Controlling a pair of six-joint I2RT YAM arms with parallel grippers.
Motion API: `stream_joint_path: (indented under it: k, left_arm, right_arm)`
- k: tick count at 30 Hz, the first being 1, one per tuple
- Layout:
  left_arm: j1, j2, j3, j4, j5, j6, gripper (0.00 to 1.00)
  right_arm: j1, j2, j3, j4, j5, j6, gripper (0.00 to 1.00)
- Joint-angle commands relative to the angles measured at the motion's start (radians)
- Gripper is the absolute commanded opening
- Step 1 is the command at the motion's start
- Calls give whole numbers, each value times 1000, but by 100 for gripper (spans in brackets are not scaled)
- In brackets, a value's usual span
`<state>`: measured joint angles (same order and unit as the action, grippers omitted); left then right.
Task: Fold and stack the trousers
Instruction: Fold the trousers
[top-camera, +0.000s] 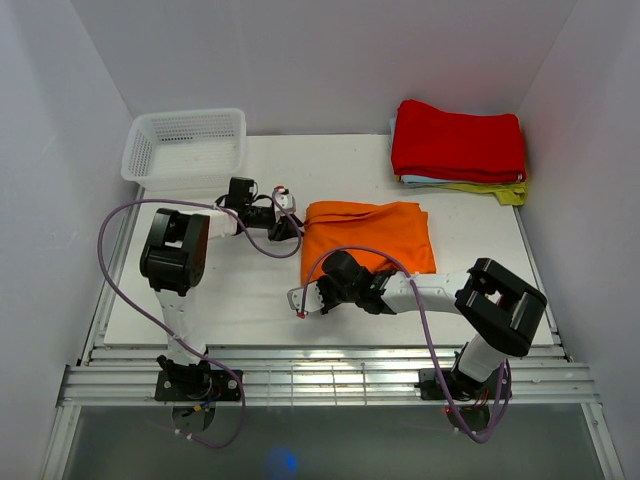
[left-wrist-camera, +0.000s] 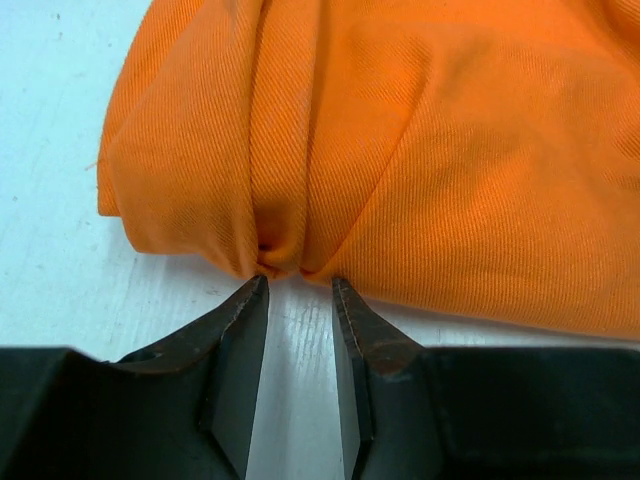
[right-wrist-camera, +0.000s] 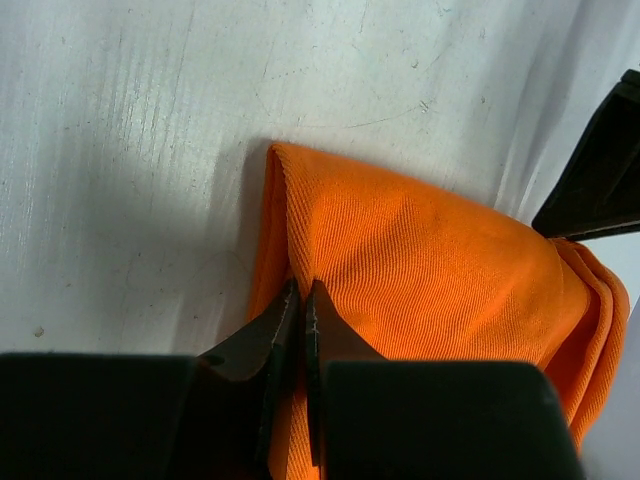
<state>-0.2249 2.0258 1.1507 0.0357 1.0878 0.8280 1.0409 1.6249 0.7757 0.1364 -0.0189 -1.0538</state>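
The left arm (top-camera: 175, 250) and right arm (top-camera: 500, 305) have glossy black joint housings, white links and looping lilac cables (top-camera: 102, 240). Their black jaws taper to points.

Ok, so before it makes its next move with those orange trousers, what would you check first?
1. Trousers folded into one compact bundle: ok.
2. Left fingers free of the cloth: ok. They stand open with their tips at the cloth's edge and nothing between them.
3. Right fingers gripping for a lift: cannot tell. They are shut at a folded corner, but it does not show whether any cloth is pinched.
4. Stack of folded clothes, red on top, in place at the far right: ok.
5. White basket out of the way: ok. It sits at the far left corner, apart from the trousers.
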Motion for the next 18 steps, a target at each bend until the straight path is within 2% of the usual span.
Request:
stream_joint_path:
  k: [1, 9, 13, 16, 18]
  left_arm:
    - [-4, -78, 0, -30, 77, 54, 43]
    - [-25, -44, 43, 29, 75, -13, 40]
    - [-36, -16, 46, 114, 40, -88, 31]
    - [-39, -3, 66, 119, 32, -110, 29]
    - [-39, 4, 70, 124, 34, -119, 22]
  right_arm:
    - [-1, -3, 11, -29, -23, 2, 8]
    - [-1, 9, 25, -37, -27, -2, 8]
    - [-1, 12, 34, -47, -36, -5, 8]
    - [-1, 10, 34, -50, -41, -9, 8]
    - [-1, 6, 31, -54, -46, -9, 8]
